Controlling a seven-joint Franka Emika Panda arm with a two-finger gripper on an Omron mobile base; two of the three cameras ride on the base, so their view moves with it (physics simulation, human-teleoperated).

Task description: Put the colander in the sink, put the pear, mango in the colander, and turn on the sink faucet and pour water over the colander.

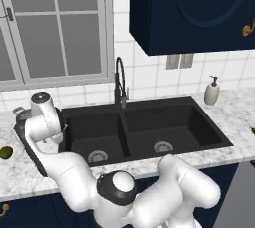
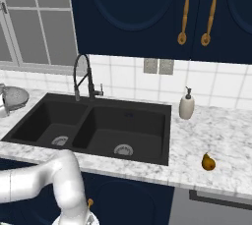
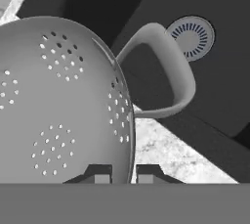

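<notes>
A: Two fingertips of the claw are pinching narrow on the colander rim, one inside the wall, one outside. Agree?

B: Yes, gripping the thin wall edge. The colander is held tilted above the worktop left of the sink, just beside the left basin; in the hand view the steel drain is showing past the loop handle.

A: Handling?

B: Stiff metal, probably light, smooth and slippery. A rim pinch is likely letting it swing or tilt, so I'm judging slow lifting is needed. The loop handle is looking like the alternative hold.

A: Anything in the way?

B: The black faucet is standing behind the divider between basins, its arched spout possibly catching a high carry. Otherwise the sink lip is the only edge to clear, I'm guessing.

A: Other stuff?

B: Mango is lying on the worktop far left, near the colander. Pear is resting right of the sink, well apart. Soap dispenser is standing at the back right, not interfering.
</notes>
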